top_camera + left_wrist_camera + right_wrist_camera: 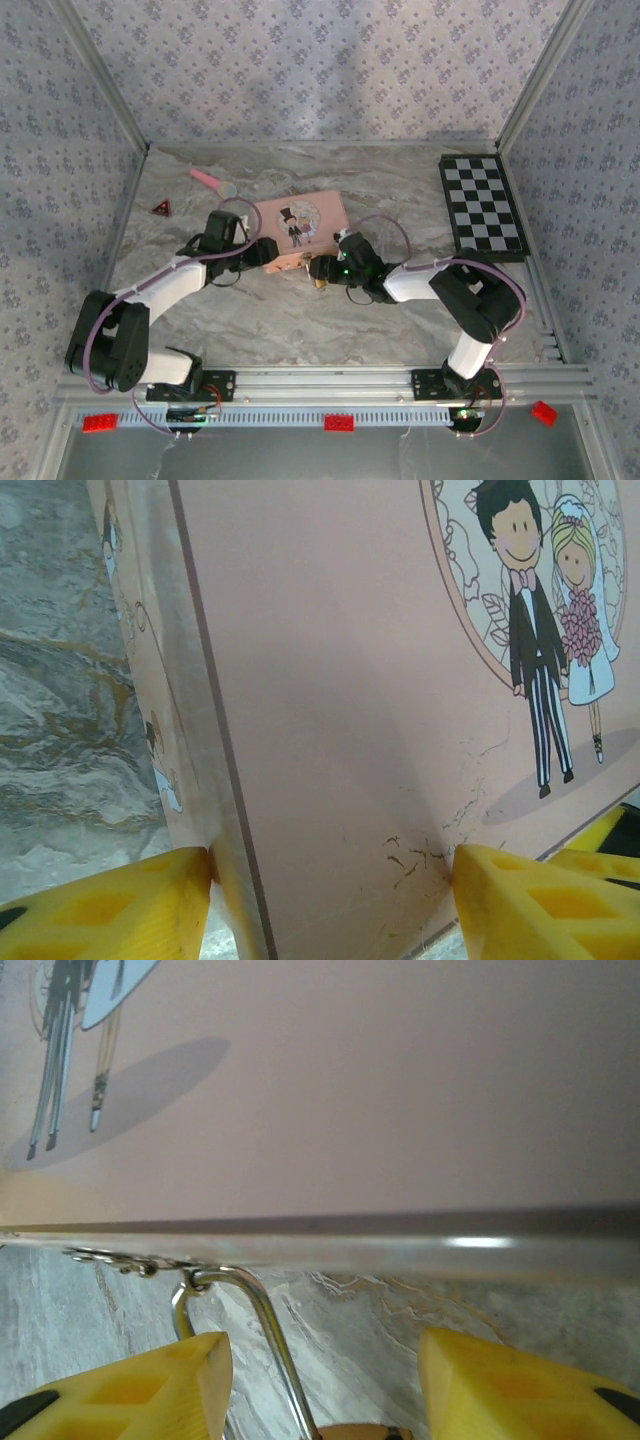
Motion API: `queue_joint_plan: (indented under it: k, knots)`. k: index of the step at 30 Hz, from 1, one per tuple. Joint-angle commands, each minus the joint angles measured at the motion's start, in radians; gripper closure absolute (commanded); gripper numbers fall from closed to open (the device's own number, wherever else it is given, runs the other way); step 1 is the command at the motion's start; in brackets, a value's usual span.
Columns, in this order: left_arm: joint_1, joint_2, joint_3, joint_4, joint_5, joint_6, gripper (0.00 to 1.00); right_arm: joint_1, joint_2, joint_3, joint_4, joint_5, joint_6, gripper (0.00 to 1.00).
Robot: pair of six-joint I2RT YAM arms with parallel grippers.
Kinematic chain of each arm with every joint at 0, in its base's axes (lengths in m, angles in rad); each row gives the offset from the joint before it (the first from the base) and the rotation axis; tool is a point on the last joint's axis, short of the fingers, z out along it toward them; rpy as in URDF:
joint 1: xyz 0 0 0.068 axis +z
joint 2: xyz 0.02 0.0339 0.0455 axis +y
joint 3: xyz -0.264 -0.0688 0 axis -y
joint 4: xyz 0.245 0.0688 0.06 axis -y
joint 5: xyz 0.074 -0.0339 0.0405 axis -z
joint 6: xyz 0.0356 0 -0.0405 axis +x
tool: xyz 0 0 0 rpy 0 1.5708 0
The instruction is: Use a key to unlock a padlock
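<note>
The pink tin (300,222) lies mid-table, and my left gripper (270,252) holds its near-left corner. In the left wrist view both yellow fingers (120,905) press against the tin (340,710) on either side, so my left gripper (330,900) is shut on it. The padlock (322,284) hangs at the tin's front edge. Its silvery shackle (262,1320) hooks through a loop under the rim, and the brass body sits at the frame's bottom edge. My right gripper (325,1380) stands open around the shackle, which is close to the left finger. The key is out of view.
A black-and-white checkerboard (484,205) lies at the back right. A pink pen-like object (213,181) and a red triangle piece (160,208) sit at the back left. Red bricks (338,422) rest on the front rail. Patterned walls enclose three sides.
</note>
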Motion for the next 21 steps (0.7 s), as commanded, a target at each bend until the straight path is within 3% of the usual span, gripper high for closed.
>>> queue_joint_plan:
  k: [1,7,12,21]
  knots:
    - [-0.040,0.008,0.015,0.040,0.010,-0.036,0.36,0.006,0.027,-0.009,0.038,-0.023,0.038,0.49]
    - [-0.098,0.002,-0.007,0.073,-0.019,-0.088,0.37,0.008,0.042,-0.055,0.160,-0.088,0.122,0.62]
    - [-0.123,0.001,-0.032,0.101,-0.045,-0.129,0.38,0.010,0.044,-0.111,0.283,-0.099,0.196,0.65]
    - [-0.135,-0.011,-0.048,0.114,-0.071,-0.160,0.38,0.012,0.009,-0.178,0.320,-0.069,0.209,0.70]
